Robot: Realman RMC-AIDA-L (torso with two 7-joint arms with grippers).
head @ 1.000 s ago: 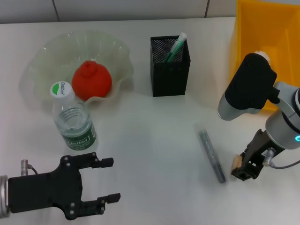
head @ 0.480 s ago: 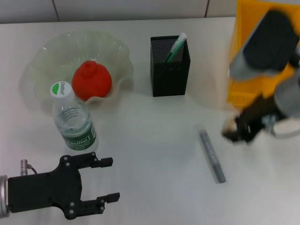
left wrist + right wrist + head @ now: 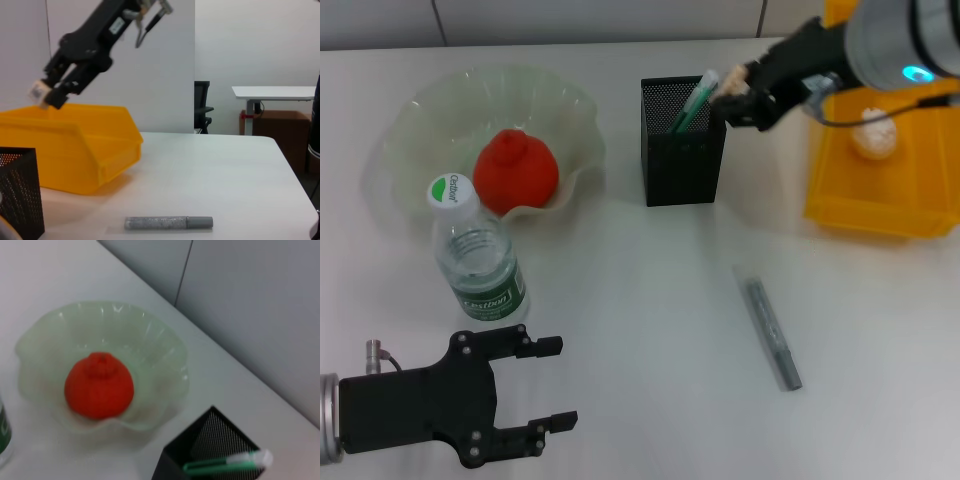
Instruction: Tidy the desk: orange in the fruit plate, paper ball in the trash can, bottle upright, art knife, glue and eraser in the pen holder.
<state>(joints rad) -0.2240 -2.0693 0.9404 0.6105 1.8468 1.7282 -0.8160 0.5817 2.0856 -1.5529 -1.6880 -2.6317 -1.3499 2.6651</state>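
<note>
A: Two hands logged. Right hand [image 3: 732,98] up over the near rim of the holder [image 3: 683,140], pinched shut on the eraser [image 3: 728,88]; the tan block shows at the fingertips, also in the left wrist view [image 3: 39,93].

B: How will it handle?

A: Light, stiff, a bit rubbery by the look of it. Grip across the short sides looks sound; little chance of slipping. Judged risk is the drop: the mouth is narrow, and a green pen [image 3: 694,101] leans across it. A block that small could bounce off the mesh edge.

B: Further out?

A: Orange [image 3: 515,171] sits in the plate [image 3: 420,115]. Bottle [image 3: 475,255] stands upright just in front of it. Paper ball [image 3: 874,134] lies in the bin [image 3: 880,205]. Grey stick [image 3: 771,332] lies flat on the worktop [image 3: 640,300], well apart from the holder. Stiff and slim; best taken at mid-body, across its width.

B: Left hand?

A: Left hand [image 3: 545,385] parked low near the bottle, fingers spread wide, holding nothing.
</note>
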